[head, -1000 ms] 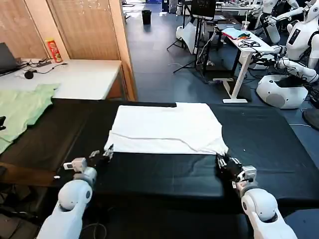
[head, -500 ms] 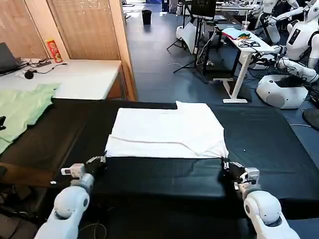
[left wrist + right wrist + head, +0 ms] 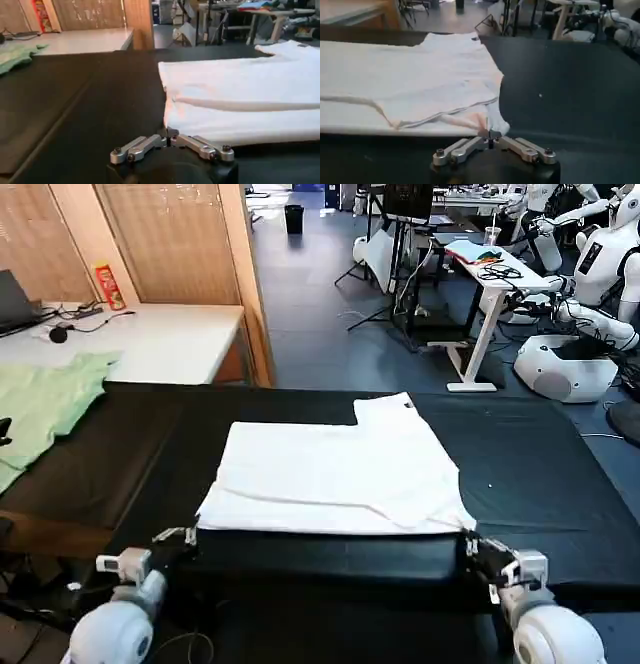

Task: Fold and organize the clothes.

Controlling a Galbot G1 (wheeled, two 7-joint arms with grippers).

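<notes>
Since half a second ago: both arms have drawn back toward the robot, and the white T-shirt [image 3: 335, 474] has come with them. Its near hem, earlier well up on the black surface [image 3: 520, 454], now lies close to the near edge. The far edge of the shirt has pulled away from the far rim, and a bare black strip shows behind it. One corner flap at the far right now stands out more.

Left gripper [image 3: 178, 536]: low at the near left corner of the shirt. In the left wrist view the jaws [image 3: 169, 136] are closed together, pinching the corner of the hem.

Right gripper [image 3: 478, 546]: low at the near right corner. In the right wrist view the jaws [image 3: 490, 138] are closed on the bunched corner of the cloth.

The shirt lies flat, folded over itself, plain white side up; a crease runs across its width, and the near right part is rumpled.

Count: one white T-shirt; two grippers, both holding it; one pale green garment [image 3: 45, 399], at the far left, overlapping the black surface and the white table [image 3: 165, 339] behind it, well apart from the shirt. One red can [image 3: 105, 284] stands on that table.
</notes>
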